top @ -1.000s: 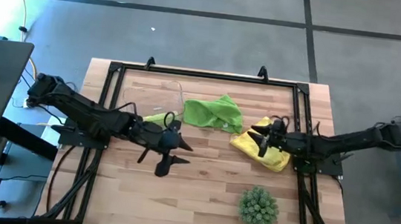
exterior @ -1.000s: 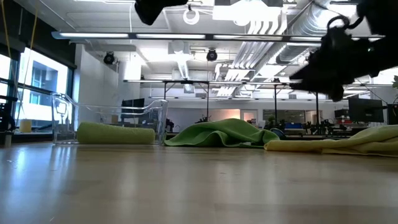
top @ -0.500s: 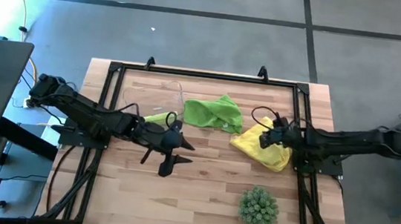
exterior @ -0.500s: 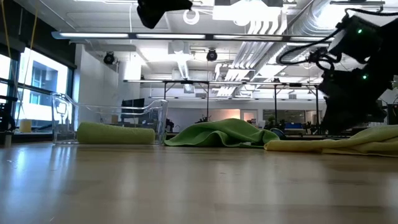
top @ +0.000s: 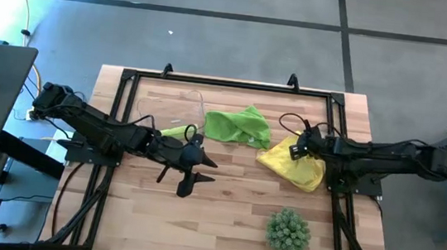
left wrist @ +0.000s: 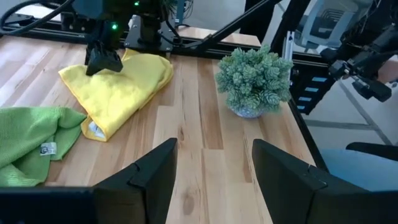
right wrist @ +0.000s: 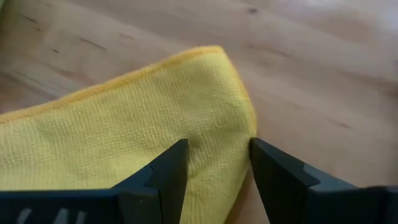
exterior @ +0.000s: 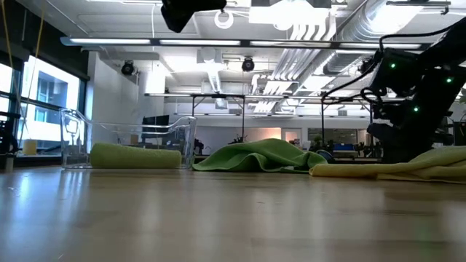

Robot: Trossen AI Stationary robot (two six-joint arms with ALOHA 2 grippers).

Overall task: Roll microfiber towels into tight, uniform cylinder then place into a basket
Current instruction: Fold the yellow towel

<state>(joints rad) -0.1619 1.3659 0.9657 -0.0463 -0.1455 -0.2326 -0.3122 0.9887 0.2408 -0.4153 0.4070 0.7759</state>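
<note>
The yellow towel [top: 290, 167] lies crumpled on the table's right half; it also shows in the left wrist view [left wrist: 124, 84]. My right gripper [top: 296, 149] is open and low over its far corner [right wrist: 214, 93]. A lime green towel [top: 238, 127] lies bunched at the middle far side. A second green towel, rolled [exterior: 135, 156], lies in the clear basket [exterior: 73, 138] at the far left. My left gripper [top: 195, 176] is open and empty, held above the table's middle, its fingers pointing toward the table's right [left wrist: 214, 168]. My right gripper is down on the yellow towel's far corner [right wrist: 217, 134], open, coming from above with its fingers pointing down. One fingertip [right wrist: 161, 171] stands on each side of the corner's cloth. The towel lies slack on the table.
A spiky green plant [top: 288, 230] stands near the front right. A black frame [top: 128, 78] runs round the tabletop. Bare wood lies at the table's near left and middle [top: 221, 225].
My right gripper has come down from well above the table onto the yellow towel's far corner, and its arm has sunk low. The towels have stayed where they were.
</note>
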